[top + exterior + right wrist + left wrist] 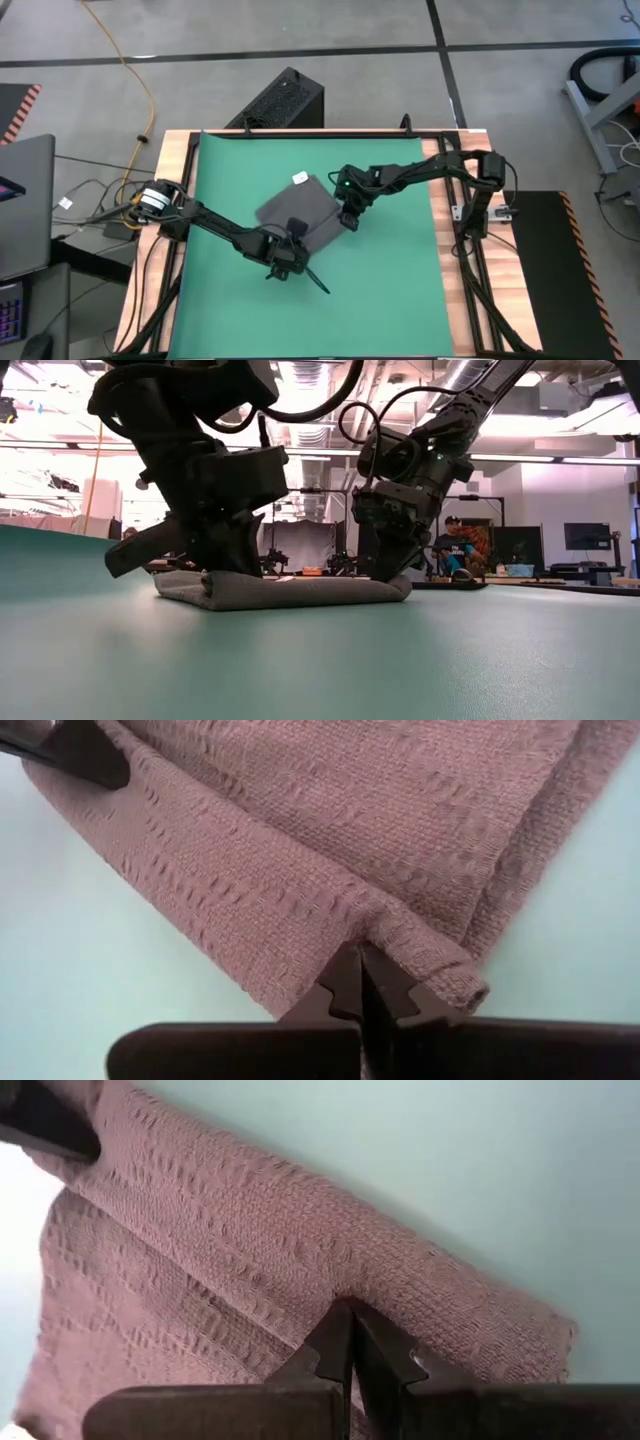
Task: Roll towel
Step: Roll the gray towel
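The dark grey towel (300, 212) lies folded over on the green mat (390, 290), near its middle, with its white tag (299, 178) at the far edge. In the low view the towel (300, 591) is a low flat bundle. My left gripper (288, 247) is at the towel's near side and is shut on its doubled edge (349, 1308). My right gripper (350, 216) is at the towel's right end and is shut on the same doubled edge (361, 952). Each wrist view shows the other arm's finger farther along the towel. My left gripper pinches the rounded folded-over edge (330, 1285) of the towel between its two fingertips, only at their free ends. The fingers slant down from the near left. The cloth puckers around the tips. The towel rests on the mat. My right gripper pinches the same folded-over edge (350, 925) between its two fingertips, close to the towel's corner (468, 990). The fingers slant down from the far right. Several layers show at the fold. The towel lies on the mat.
Bare green mat surrounds the towel on all sides. Wooden table strips (175, 200) and black frame rails (470, 260) border the mat. A black box (285, 100) stands beyond the far edge. A person (455, 550) sits far back in the room.
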